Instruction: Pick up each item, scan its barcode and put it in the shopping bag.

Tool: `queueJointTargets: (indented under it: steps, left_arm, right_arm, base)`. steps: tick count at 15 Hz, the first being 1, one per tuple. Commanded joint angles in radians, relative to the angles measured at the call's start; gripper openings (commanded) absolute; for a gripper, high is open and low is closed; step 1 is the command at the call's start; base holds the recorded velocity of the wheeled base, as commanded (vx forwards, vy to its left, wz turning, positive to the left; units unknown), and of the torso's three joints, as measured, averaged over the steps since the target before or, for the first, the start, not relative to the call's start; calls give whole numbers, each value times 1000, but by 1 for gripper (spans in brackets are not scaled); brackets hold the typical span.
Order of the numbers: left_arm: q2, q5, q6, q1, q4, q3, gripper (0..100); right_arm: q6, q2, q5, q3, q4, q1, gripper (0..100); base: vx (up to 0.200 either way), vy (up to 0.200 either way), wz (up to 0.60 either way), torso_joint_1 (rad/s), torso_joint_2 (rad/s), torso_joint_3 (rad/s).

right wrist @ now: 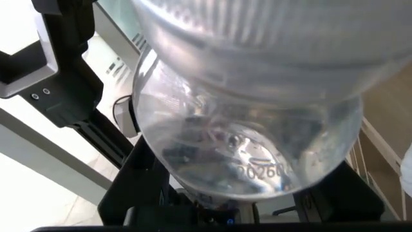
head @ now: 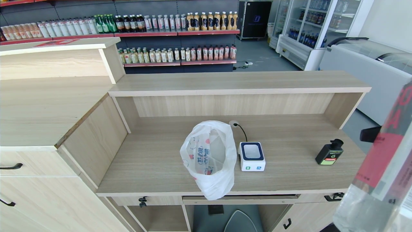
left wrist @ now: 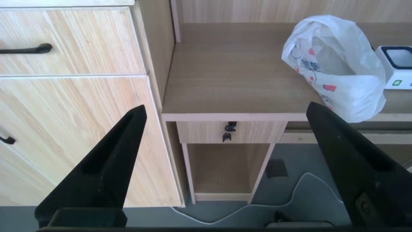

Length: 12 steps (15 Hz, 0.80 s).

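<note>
Because the right jaws are clamped on the clear bottle (head: 383, 161), held high and close off the right end of the worktop (head: 289, 138), scanning looks to be the step in hand. The left jaws stand apart, raised in front of the counter. The shopping bag (head: 209, 158) sags open over the worktop's front edge; keep the bottle out of it until scanned. Turn the label slowly over the scanner (head: 252, 156) just beside the bag, passing clear of the black pump bottle (head: 329, 152).

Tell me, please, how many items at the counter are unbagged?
2: a black pump bottle on the counter's right, a clear bottle in the right tool. The bag may hide more.
</note>
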Motion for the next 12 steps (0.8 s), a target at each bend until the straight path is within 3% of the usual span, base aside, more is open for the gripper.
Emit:
queueJointTargets:
  steps: [1,10,12]
  left_arm:
    - [0,0,0,0,0,0,100]
    - [0,0,0,0,0,0,100]
    - [0,0,0,0,0,0,100]
  right_arm:
    - [-18,34,0,3,-1,1,0]
    - [-34,51,-1,3,1,-2,0]
    - [-107,75,-4,0,1,-45,0]
  base:
    - [0,0,0,0,0,0]
    - [0,0,0,0,0,0]
    - [0,0,0,0,0,0]
